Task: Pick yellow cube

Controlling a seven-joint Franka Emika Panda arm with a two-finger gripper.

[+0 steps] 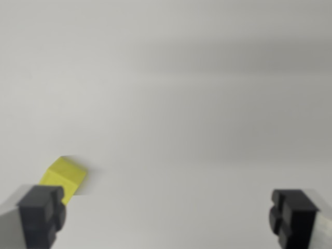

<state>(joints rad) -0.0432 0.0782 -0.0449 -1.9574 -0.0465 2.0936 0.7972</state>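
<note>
Cube offset noted: yellow cube lies at wrist view's lower left, on plain pale surface, partly hidden behind left-hand finger pad. Gripper is spread wide, nothing held; gap between pads is empty. Cube is not centred between jaws, sits just beyond pad at wrist view's left. Sideways shift toward wrist view's left is judged needed before closing. Cube edges blurred; exact orientation cannot be told.

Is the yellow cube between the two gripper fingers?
No, the yellow cube sits beside the finger at the wrist view's left, not centred in the open gripper.
</note>
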